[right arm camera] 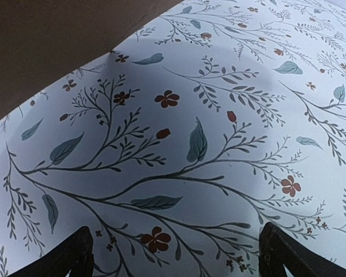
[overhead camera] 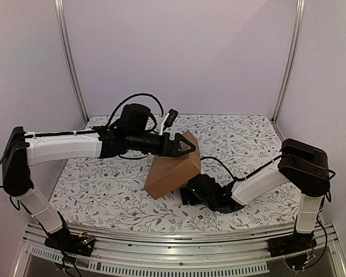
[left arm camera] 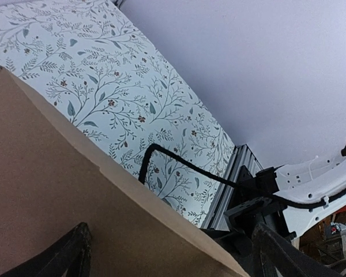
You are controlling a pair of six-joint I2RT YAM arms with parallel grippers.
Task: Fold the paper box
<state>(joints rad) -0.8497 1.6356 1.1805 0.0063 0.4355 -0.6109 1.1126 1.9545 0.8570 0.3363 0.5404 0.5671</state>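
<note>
The paper box (overhead camera: 172, 172) is plain brown cardboard, standing tilted on the table's middle with its upper corner raised toward the back. My left gripper (overhead camera: 186, 146) is at that upper corner with its jaws wide apart. In the left wrist view the cardboard (left arm camera: 57, 190) fills the lower left, and its edge runs between the spread fingers of my left gripper (left arm camera: 173, 262). My right gripper (overhead camera: 187, 195) lies low on the table at the box's lower right edge. It is open and empty over the tablecloth (right arm camera: 173, 257), with the box's shaded underside (right arm camera: 52, 40) just ahead of it.
A floral tablecloth (overhead camera: 104, 184) covers the table. White walls and metal posts (overhead camera: 69, 57) close the back and sides. The aluminium rail (overhead camera: 179, 245) runs along the near edge. A black cable (left arm camera: 179, 164) from the right arm crosses the cloth beside the box.
</note>
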